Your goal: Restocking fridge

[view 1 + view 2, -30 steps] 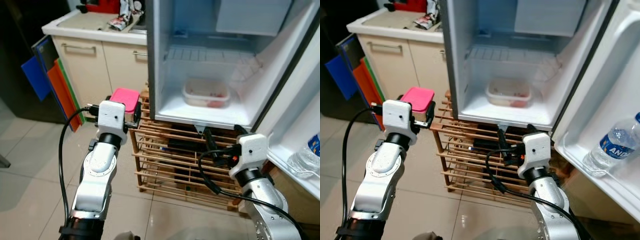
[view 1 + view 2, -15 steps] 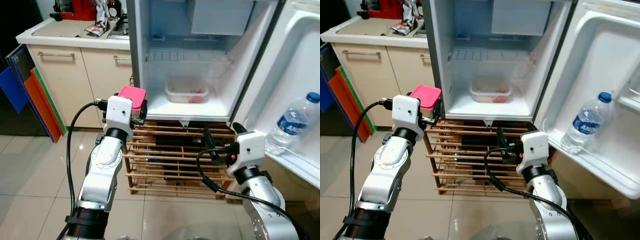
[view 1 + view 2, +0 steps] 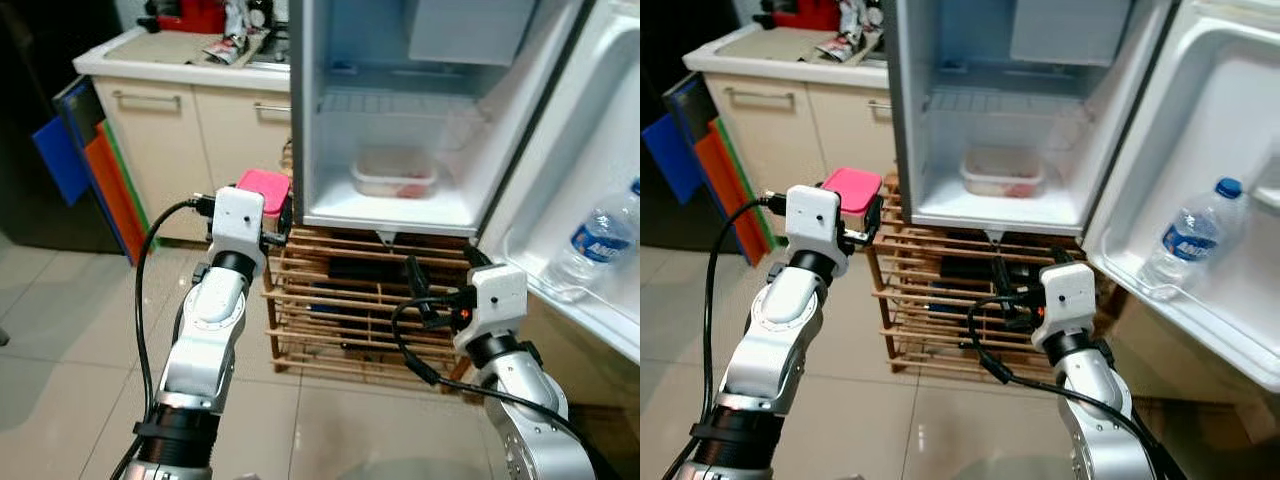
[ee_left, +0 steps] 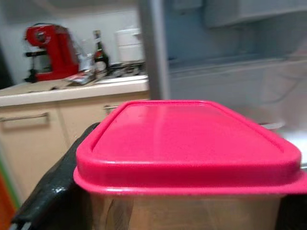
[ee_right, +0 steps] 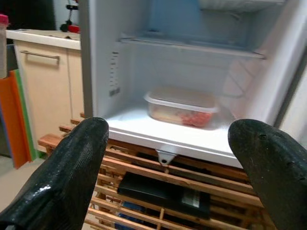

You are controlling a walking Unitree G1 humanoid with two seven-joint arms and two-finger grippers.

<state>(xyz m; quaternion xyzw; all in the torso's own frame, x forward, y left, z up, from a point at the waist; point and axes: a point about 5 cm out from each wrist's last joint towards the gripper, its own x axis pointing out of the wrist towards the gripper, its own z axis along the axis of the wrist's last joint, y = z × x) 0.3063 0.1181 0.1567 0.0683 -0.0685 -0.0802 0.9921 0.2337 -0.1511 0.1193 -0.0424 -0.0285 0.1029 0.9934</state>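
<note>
The left tool (image 4: 182, 211) is pinching a clear food box with a pink lid (image 4: 187, 139), one black finger (image 4: 53, 187) pressing against the box's side, and it is holding the box up just beside the outer left wall of the open fridge (image 3: 310, 120), roughly level with the fridge's floor. Inside the fridge, a second clear container with reddish food (image 5: 182, 108) is sitting on the bottom of the compartment, under a wire shelf (image 5: 192, 45). The fridge door (image 3: 1230, 160) is standing wide open on the robot's right, and a water bottle with a blue cap (image 3: 1192, 235) is leaning in its door rack. The right tool (image 5: 175, 172) is hanging lower, in front of the wooden slatted rack (image 3: 340, 300) that is carrying the fridge, its two black fingers (image 5: 67, 163) spread wide apart with nothing between them, pointing toward the fridge opening. To the left, a kitchen bench (image 3: 180, 55) with cream cupboards is carrying a red machine (image 4: 48, 45), a dark bottle (image 4: 98, 48) and some packets, and blue, orange and green boards (image 3: 95, 170) are leaning against the cupboard's end.
</note>
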